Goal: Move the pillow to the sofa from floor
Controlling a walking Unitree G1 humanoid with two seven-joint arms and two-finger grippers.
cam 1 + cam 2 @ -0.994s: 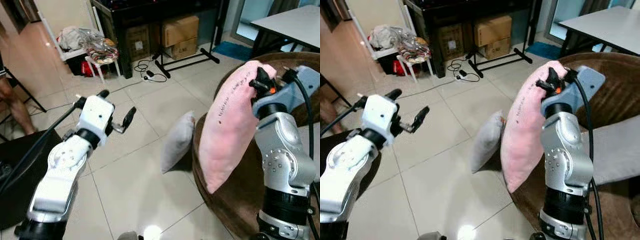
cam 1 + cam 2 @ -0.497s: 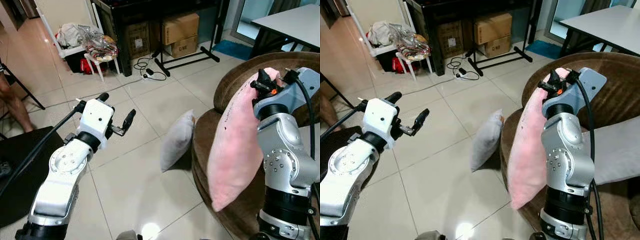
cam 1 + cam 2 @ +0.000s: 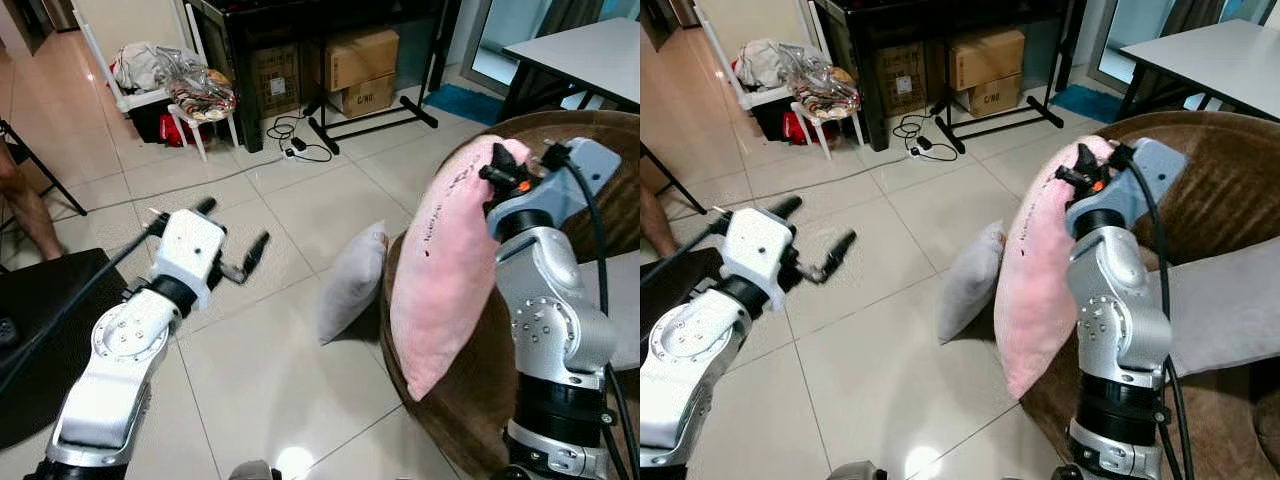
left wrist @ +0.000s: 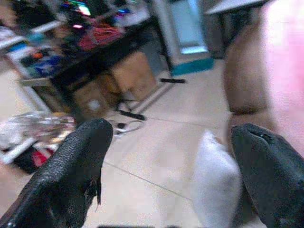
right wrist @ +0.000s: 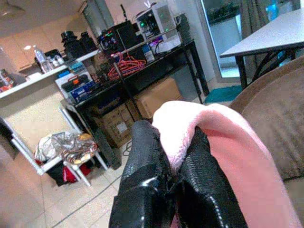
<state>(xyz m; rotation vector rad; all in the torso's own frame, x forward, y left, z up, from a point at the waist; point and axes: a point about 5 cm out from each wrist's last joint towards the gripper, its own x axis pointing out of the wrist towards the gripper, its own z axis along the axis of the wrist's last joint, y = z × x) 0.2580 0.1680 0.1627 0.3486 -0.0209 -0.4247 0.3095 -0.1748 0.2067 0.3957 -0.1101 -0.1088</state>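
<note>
- Carrying step: your right gripper (image 3: pixel 497 172) is pinched on the top edge of the soft pink pillow (image 3: pixel 445 262), which hangs at the left edge of the round brown sofa (image 3: pixel 1230 190).
- Left gripper (image 3: pixel 232 240): fingers spread wide, empty, well apart from the sofa.
- Next, I judge: swing the pillow over the seat, then release.

Pink pillow (image 3: pixel 447 262) dangling beside brown sofa (image 3: pixel 610 215)

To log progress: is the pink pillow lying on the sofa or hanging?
Hanging: the right gripper pinches the pink pillow by its top edge, beside the brown sofa.
</note>
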